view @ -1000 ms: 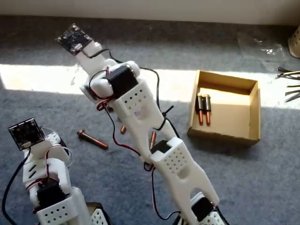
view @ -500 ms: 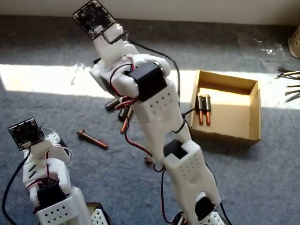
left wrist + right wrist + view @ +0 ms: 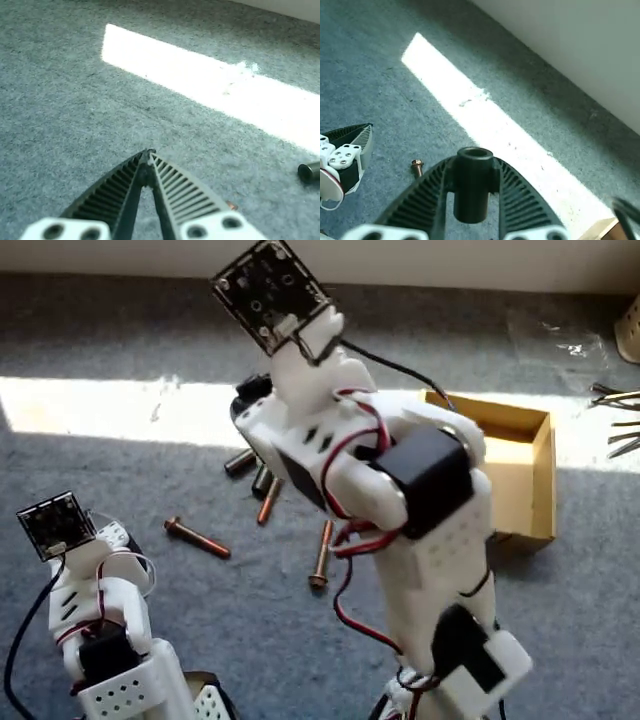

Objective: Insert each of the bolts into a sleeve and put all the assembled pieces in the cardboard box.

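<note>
High view: right arm (image 3: pixel 430 490) now higher, sleeve (image 3: pixel 470 187) in fingers (image 3: pixel 520 200).

Grey carpet floor (image 3: pixel 120 340), bright band of sunlight (image 3: pixel 90 410) across it, pale wall (image 3: pixel 450 260) along the far edge

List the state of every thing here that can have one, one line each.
Left gripper: fingers shut, empty.
Right gripper: shut on a sleeve, held above the carpet.
Loose sleeve: lying on its side.
Bare bolt: lying loose, no sleeve.
Second bare bolt: lying loose, no sleeve.
Third bolt: lying down, one end at a dark sleeve.
Box: upright, open top.
</note>
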You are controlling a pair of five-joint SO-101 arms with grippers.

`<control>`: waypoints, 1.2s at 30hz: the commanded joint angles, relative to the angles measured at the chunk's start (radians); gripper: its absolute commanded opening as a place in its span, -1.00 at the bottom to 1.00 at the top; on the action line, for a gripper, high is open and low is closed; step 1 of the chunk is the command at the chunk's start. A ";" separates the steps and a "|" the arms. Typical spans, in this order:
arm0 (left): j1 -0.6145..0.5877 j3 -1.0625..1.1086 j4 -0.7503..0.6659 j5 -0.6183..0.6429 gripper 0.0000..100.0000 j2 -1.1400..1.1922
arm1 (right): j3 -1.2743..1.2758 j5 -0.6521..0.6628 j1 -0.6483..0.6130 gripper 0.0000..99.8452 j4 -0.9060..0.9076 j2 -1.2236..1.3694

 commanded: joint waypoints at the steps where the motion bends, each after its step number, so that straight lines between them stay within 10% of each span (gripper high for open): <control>1: 0.016 -0.004 -0.012 0.002 -0.98 -0.018 | 0.119 -0.003 0.016 -0.99 0.013 -0.186; 19: 0.019 -0.013 -0.012 -0.008 -0.98 -0.018 | 0.515 -0.003 0.016 -0.99 -0.024 -0.647; 36: 0.148 -0.033 0.048 -0.138 -0.98 -0.018 | 1.237 -0.002 0.186 -0.99 -0.455 -0.947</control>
